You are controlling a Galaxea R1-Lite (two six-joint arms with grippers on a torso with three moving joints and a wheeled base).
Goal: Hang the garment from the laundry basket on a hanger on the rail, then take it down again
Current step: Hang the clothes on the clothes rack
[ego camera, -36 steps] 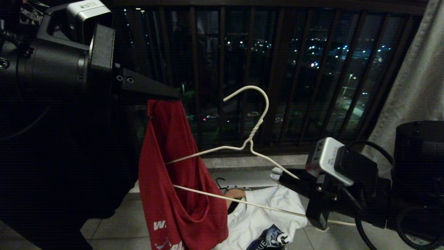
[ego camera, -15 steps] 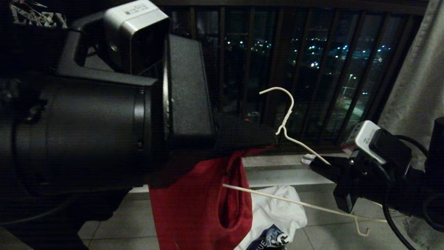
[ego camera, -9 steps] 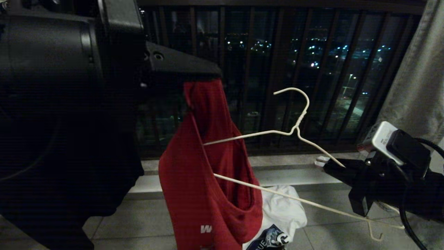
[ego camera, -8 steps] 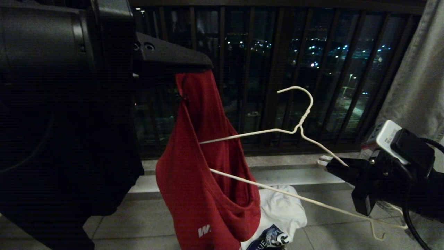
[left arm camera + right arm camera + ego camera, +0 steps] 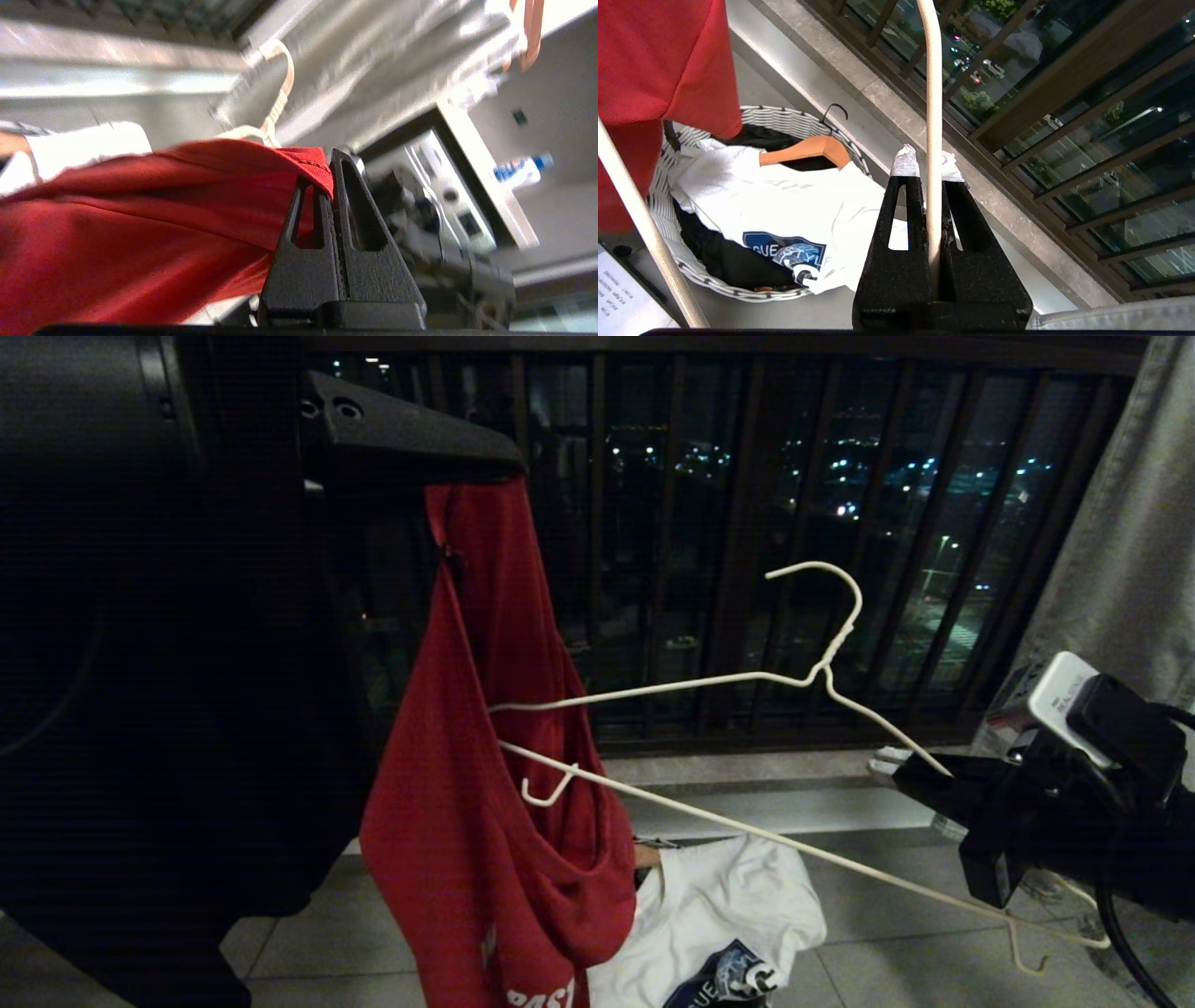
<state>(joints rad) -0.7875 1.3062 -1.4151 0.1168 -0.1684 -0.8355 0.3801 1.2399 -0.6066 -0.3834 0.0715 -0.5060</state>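
The red garment (image 5: 485,821) hangs bunched from my left gripper (image 5: 509,457), which is shut on its hem high at the left; the wrist view shows the same grip, gripper (image 5: 329,163) on cloth (image 5: 140,210). My right gripper (image 5: 896,770) at the right is shut on the sloping arm of the white wire hanger (image 5: 826,663), as the wrist view shows with gripper (image 5: 929,158) and wire (image 5: 933,93). The hanger's left end, with its notch hook showing, lies against the garment. Below is the laundry basket (image 5: 784,119). The rail is out of view.
A white T-shirt (image 5: 728,905) with a dark print and a wooden hanger (image 5: 808,149) lie in the basket. Dark window railing bars (image 5: 747,523) stand behind above a stone sill. A grey curtain (image 5: 1120,523) hangs at the right. The floor is tiled.
My left gripper has swung up and to the left with the garment. The hanger and right gripper have drifted right, and the hanger's left end and notch hook now show in front of the cloth.
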